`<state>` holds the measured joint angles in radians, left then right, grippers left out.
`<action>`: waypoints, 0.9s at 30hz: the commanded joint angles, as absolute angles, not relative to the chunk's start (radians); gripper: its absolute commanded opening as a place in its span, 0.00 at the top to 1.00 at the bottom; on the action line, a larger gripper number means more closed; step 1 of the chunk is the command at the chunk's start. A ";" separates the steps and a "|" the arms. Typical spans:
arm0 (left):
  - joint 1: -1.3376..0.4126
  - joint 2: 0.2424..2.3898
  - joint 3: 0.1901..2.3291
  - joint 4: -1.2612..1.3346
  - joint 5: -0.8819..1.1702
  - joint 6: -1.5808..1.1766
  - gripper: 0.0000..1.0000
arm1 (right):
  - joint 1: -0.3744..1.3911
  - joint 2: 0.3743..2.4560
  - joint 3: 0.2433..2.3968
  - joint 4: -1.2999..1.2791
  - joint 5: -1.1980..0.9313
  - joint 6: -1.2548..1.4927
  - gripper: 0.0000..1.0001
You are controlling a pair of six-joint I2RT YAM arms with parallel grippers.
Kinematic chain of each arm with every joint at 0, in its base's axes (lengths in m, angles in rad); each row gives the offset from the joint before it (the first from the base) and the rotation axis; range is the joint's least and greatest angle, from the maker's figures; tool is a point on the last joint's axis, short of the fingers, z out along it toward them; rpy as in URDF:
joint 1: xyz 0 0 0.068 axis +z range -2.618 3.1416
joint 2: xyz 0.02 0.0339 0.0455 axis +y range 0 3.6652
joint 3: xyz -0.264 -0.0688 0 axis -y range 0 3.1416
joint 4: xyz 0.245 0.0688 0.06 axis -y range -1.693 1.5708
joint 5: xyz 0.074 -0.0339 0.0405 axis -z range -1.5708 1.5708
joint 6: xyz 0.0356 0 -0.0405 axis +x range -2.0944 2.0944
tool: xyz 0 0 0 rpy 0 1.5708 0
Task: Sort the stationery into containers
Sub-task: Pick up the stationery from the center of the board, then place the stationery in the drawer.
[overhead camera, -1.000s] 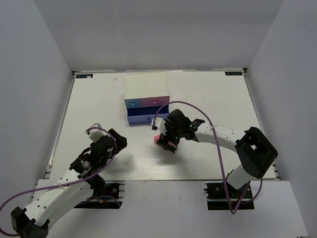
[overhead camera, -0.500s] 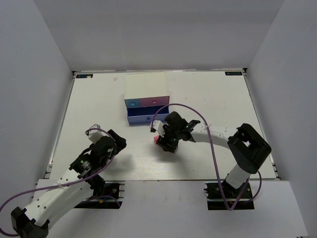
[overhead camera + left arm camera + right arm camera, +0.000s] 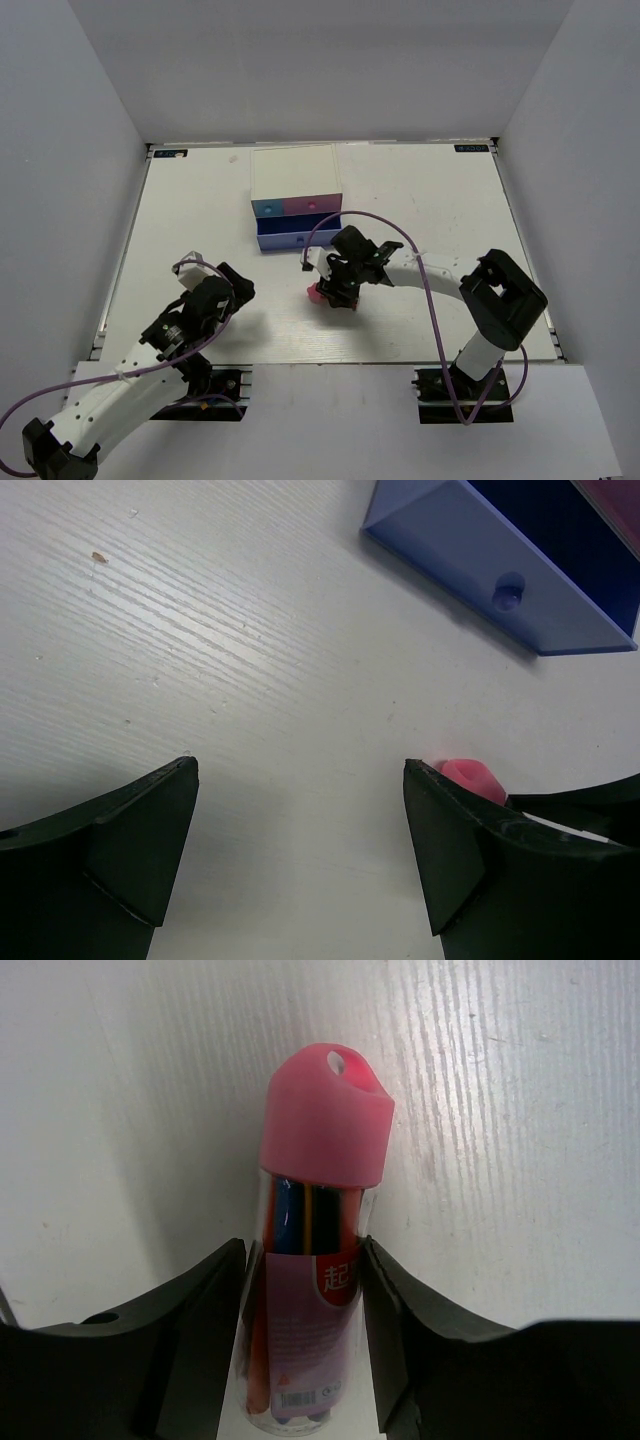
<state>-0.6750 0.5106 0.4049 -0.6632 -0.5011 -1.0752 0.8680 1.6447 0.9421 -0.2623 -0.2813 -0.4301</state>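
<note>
The right gripper (image 3: 328, 291) is closed to the width of the tube (image 3: 322, 1160). One dark finger (image 3: 205, 1330) is against each side of its clear body. The pink cap (image 3: 327, 1125) sticks out past the fingertips, and a purple label and coloured sticks show between them. The tube sits lengthwise in the grip, low over the table (image 3: 420, 200). I cannot tell whether it touches the table. In the top view only a pink spot of it (image 3: 317, 292) shows at the tip of this gripper. Just beyond the gripper stands the white cabinet (image 3: 295, 172), whose blue drawer (image 3: 285, 236) is pulled out towards the gripper. The light blue (image 3: 268, 207) and pink (image 3: 312, 205) drawer fronts sit side by side above it. The left gripper (image 3: 232, 285) hangs over bare table well off to the side of the right one. Its fingers (image 3: 130, 835) are spread wide with nothing between them. Ahead of it and to its right, close to its right finger, the pink cap (image 3: 468, 777) peeks out beside the other gripper's dark body. Farther ahead on that side are the blue drawer (image 3: 470, 550) and its knob (image 3: 508, 592).
</note>
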 commanded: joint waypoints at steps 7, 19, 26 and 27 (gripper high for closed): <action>-0.670 0.502 0.391 -0.658 -0.525 -1.089 0.06 | 0.873 1.612 1.164 -0.385 -0.367 -0.475 1.00; -0.670 0.502 0.382 -0.640 -0.515 -1.089 0.06 | 0.865 1.709 1.451 -0.359 -0.186 -0.713 1.00; -0.670 0.502 0.382 -0.630 -0.515 -1.089 0.06 | 0.853 1.838 1.583 -0.348 -0.074 -0.925 1.00; -0.670 0.502 0.382 -0.630 -0.515 -1.089 0.06 | 0.854 1.839 1.579 -0.341 -0.066 -0.971 1.00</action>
<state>-0.6750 0.5083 0.3878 -0.6491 -0.5018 -1.0756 0.8604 1.8378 1.5299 -0.3851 -0.1226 -0.8288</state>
